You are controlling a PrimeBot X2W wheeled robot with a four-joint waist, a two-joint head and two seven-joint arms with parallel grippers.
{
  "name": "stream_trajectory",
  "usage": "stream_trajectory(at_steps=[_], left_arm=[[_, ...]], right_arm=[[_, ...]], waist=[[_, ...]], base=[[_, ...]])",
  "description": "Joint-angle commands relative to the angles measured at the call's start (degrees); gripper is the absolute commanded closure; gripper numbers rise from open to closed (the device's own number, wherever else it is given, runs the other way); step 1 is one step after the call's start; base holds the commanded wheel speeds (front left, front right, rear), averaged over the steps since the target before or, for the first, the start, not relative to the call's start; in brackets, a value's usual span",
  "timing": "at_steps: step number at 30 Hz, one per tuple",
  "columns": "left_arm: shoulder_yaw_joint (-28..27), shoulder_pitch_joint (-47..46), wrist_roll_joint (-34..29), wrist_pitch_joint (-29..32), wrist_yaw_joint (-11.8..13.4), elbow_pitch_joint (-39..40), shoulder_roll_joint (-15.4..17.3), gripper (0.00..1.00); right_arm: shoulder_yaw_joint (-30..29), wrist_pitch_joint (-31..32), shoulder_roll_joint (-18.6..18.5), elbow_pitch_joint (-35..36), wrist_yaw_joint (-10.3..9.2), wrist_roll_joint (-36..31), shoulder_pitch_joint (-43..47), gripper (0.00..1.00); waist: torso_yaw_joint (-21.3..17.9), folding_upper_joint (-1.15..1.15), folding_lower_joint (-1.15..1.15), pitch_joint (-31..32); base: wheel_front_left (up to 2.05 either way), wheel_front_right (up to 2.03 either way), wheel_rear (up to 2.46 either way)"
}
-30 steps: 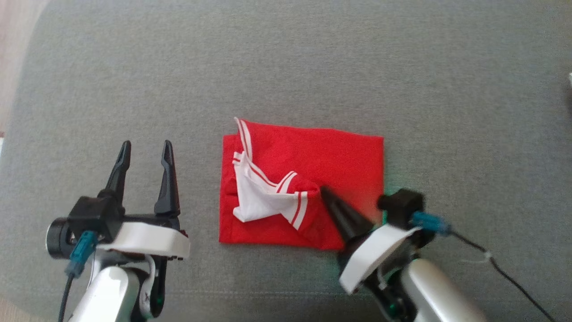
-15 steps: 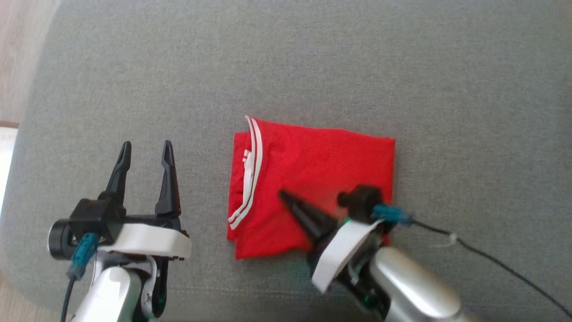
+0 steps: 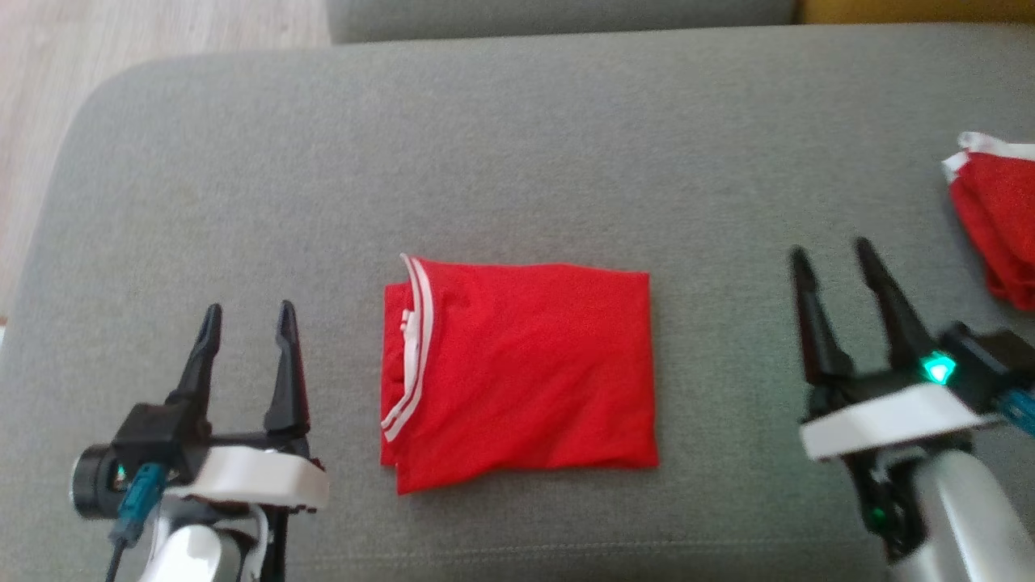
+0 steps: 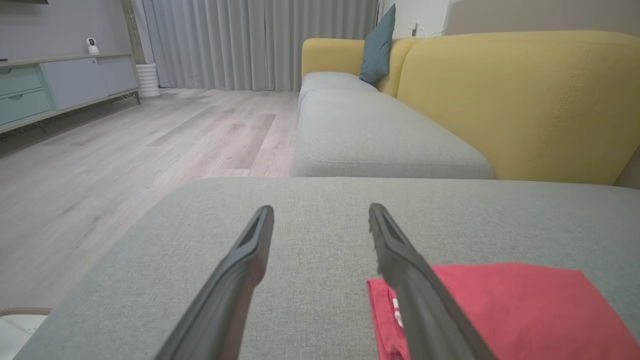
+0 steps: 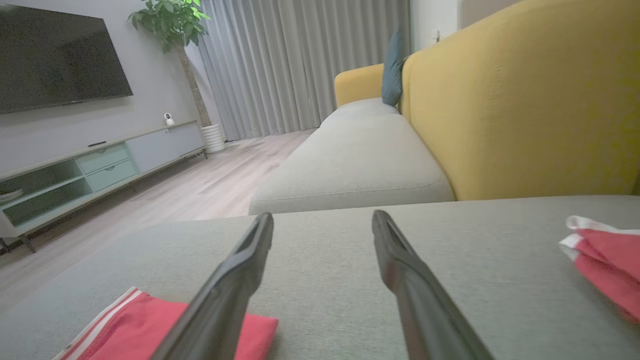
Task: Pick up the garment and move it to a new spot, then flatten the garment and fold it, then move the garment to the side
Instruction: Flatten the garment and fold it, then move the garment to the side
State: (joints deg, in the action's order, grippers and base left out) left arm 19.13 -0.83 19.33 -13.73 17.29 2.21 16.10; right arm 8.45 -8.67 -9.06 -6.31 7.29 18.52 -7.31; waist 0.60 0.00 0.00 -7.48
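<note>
Left gripper [image 3: 248, 309] and right gripper [image 3: 831, 250] flank the garment [image 3: 525, 372], jaws spread, empty; pinching one layer, I risk unfolding it.

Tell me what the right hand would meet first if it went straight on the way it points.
Probably only bare grey cushion: the right hand points between the folded red garment and the red pile at its right, touching neither. Its height is unclear.

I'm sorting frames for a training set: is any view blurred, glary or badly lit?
Head view: even, soft light, slightly soft focus, a green light glowing on the right gripper, no glare on the garment. Right wrist view: near fingers blurred. Left wrist view: sharper, flat daylight.
</note>
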Motion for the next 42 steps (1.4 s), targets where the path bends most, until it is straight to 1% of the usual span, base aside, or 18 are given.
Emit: stream_trajectory(at_steps=[1, 4, 9, 13, 20, 31, 42], left_arm=[[-3.09, -1.25, -0.07, -0.67, -0.02, 1.87, 1.65, 0.0], [-3.59, -0.14, 0.09, -0.81, -0.38, 1.2, 2.43, 0.0], [-3.34, 2.27, 0.52, -0.71, -0.79, 0.34, 3.09, 0.0], [-2.82, 3.88, 0.89, 0.31, -0.97, -0.25, 3.53, 0.0], [-2.82, 5.61, 0.89, 1.38, -0.01, 0.06, 4.15, 0.0], [-2.65, 6.67, 1.11, 2.57, 0.78, 0.95, 4.61, 0.0], [-2.57, 6.64, 1.26, 2.52, 1.3, 0.89, 4.72, 0.0]], right_arm=[[-0.79, 1.07, 0.2, 3.47, 0.2, -0.99, 0.62, 0.0], [-3.53, 3.22, 0.49, 6.37, 0.2, -2.18, 4.19, 0.0], [-5.68, 6.31, 1.62, 10.57, 0.2, -2.85, 9.64, 0.0], [-6.09, 8.3, 2.45, 12.98, 0.2, -3.07, 12.67, 0.0], [-6.48, 11.09, 3.26, 15.83, 0.2, -3.81, 15.91, 0.0], [-7.24, 11.99, 3.7, 16.83, 0.2, -4.23, 16.91, 0.0], [-7.37, 12.51, 4.03, 16.93, 0.2, -4.7, 16.92, 0.0]], waist=[[-1.05, 0.0, 0.0, 1.31], [-1.67, 0.0, 0.0, 2.84], [-2.39, 0.0, 0.0, 5.82], [-2.8, 0.0, 0.0, 7.71], [-2.69, 0.0, 0.0, 9.09], [-2.19, 0.0, 0.0, 9.38], [-2.26, 0.0, 0.0, 9.15]], base=[[0.0, 0.0, 0.0], [0.0, 0.0, 0.0], [0.0, 0.0, 0.0], [0.0, 0.0, 0.0], [0.0, 0.0, 0.0], [0.0, 0.0, 0.0], [0.0, 0.0, 0.0]])
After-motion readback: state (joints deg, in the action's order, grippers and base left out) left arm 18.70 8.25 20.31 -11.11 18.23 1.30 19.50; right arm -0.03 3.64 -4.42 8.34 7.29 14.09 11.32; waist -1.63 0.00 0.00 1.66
